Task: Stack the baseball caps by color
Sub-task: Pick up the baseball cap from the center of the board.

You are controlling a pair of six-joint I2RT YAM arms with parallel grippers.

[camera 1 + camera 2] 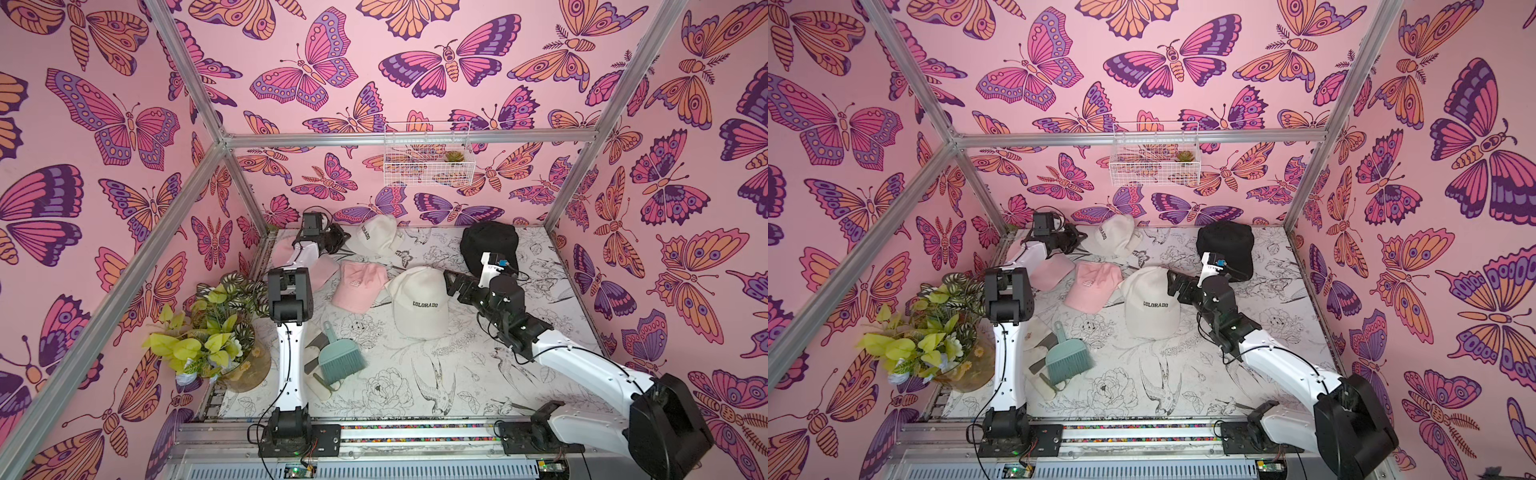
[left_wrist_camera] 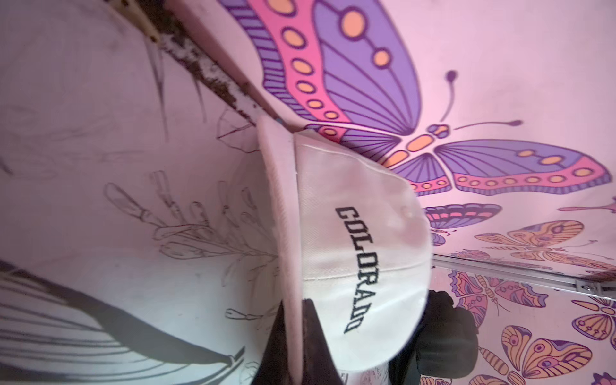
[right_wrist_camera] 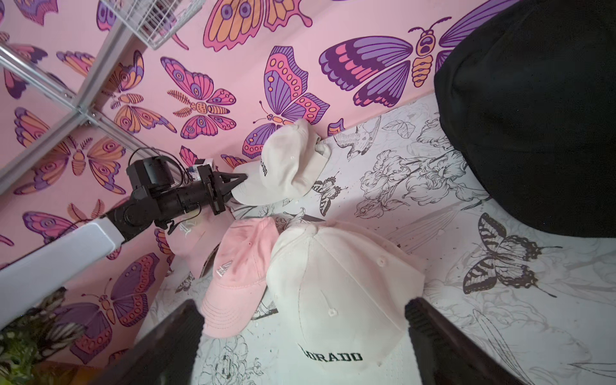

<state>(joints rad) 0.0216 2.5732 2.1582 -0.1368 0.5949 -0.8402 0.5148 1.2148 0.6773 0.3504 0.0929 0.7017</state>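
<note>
**Left wrist view: left gripper (image 2: 296,333) clamped on the far cream cap (image 2: 350,233)**

We see both dark fingers (image 2: 315,343) pressed together on that cap's brim, one on each face. The "COLORADO" lettering faces the camera. In both top views the cap sits at the back of the table (image 1: 457,374), close to the rear wall (image 1: 415,199). We can't tell whether it is off the surface.

The right gripper (image 1: 454,283) has its jaws wide apart and holds nothing. It hangs at the crown side of the near cream cap (image 1: 417,307), which lies mid-table with its lettering toward the front. In the right wrist view the two fingers flank that cap. They aren't touching it.

The pink cap (image 1: 357,286) lies just left of the near cream cap, and their edges meet in the right wrist view. A second pink cap (image 1: 326,270) lies further left, partly hidden under the left arm.

The black caps (image 1: 488,243) are at back right and read as one dark heap, so we can't count them.

The teal brush (image 1: 340,357) is front left, well apart from the caps and near the plant (image 1: 208,328).
</note>
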